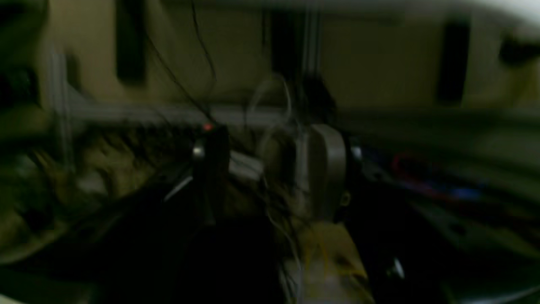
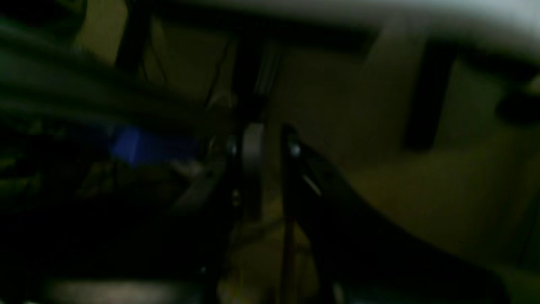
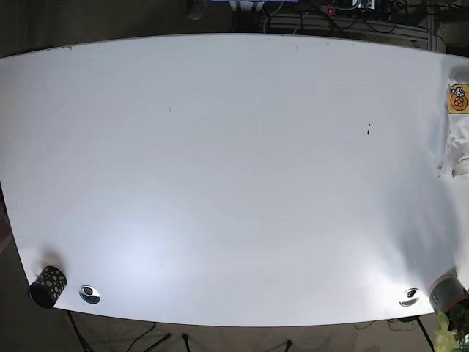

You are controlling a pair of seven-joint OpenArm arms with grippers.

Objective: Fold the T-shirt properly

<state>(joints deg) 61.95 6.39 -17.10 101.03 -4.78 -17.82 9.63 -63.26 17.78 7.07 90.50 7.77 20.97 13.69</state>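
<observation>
— What is seen closest to the lens?

— In the left wrist view, the left gripper (image 1: 270, 164) is seen, dark and heavily blurred. One dark finger (image 1: 211, 160) and one grey finger (image 1: 329, 169) are set well apart, with a wide gap between them, and nothing can be made out in that gap.

— And the other arm?

— The right gripper (image 2: 272, 156) is shown in the right wrist view, just as dim. Its grey and dark fingers are drawn close together, with only a thin strip between them. Whether anything is pinched there cannot be told from the blur.

— Where is the T-shirt found?

— In the base view, a white cloth is seen at the far right edge of the white table (image 3: 234, 169). It is taken to be the T-shirt (image 3: 456, 143), and only a sliver of it is in frame. A yellow label (image 3: 458, 98) is seen on its upper part.

— What else is shown on the table?

— A black dotted cup (image 3: 47, 285) is stood at the near left corner, just beside a metal disc (image 3: 89, 294). A second metal disc (image 3: 409, 296) lies near the right corner, next to a grey cylinder (image 3: 447, 292).
</observation>
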